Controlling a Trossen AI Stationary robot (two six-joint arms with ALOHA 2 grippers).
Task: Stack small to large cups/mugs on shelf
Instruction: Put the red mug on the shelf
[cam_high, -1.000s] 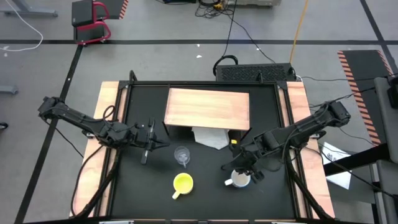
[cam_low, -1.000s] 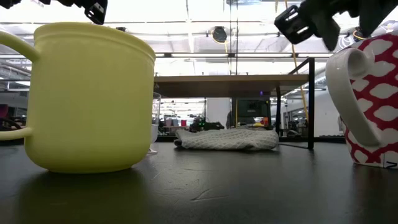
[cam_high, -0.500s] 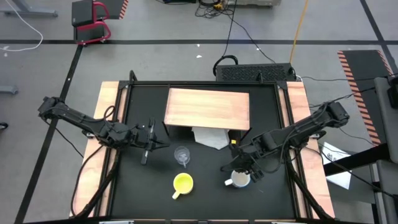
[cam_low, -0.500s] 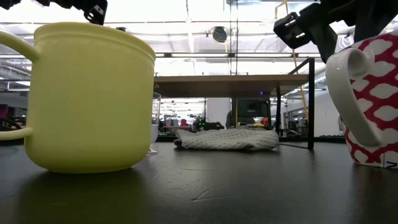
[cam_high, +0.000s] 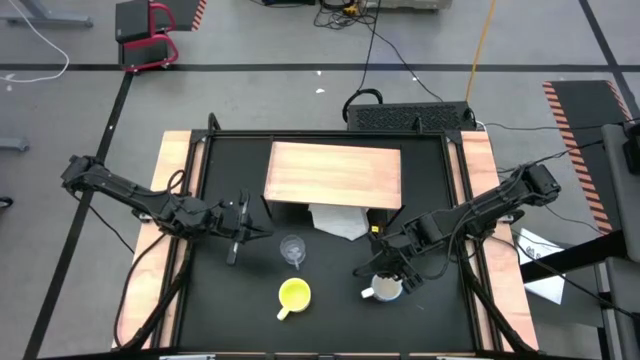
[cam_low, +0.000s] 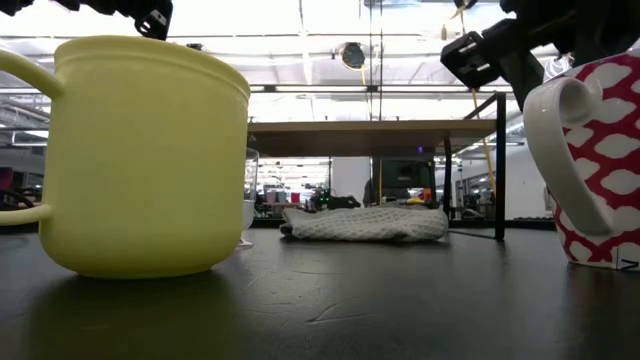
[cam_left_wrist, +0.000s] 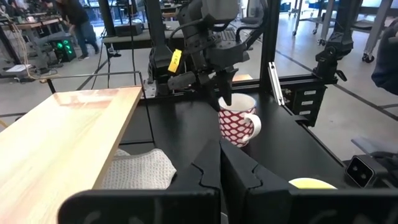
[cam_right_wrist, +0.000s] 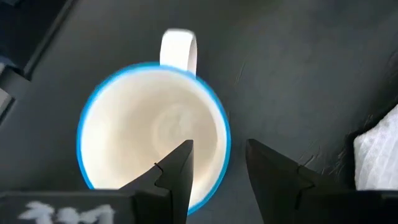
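Note:
The white mug (cam_high: 386, 290) has a red pattern, a blue rim and a white handle, and stands upright on the black table, near right. My right gripper (cam_right_wrist: 219, 149) is open right above it, one finger over the inside and one outside the wall (cam_right_wrist: 221, 134). I see no touch. The yellow mug (cam_high: 294, 294) stands near the middle, and the clear glass cup (cam_high: 292, 249) stands just beyond it. The shelf (cam_high: 334, 175) stands at the far middle. My left gripper (cam_high: 246, 228) is shut and hovers left of the glass cup.
A white cloth (cam_high: 340, 222) lies under the shelf's near edge, between the two arms. Light wooden strips (cam_high: 172, 200) run along the table's left and right sides. In the low view the yellow mug (cam_low: 140, 160) and the white mug (cam_low: 590, 160) stand close to the camera.
My right gripper has come down a little toward the white mug's rim, still open. The mugs, the glass cup and my left arm have kept still.

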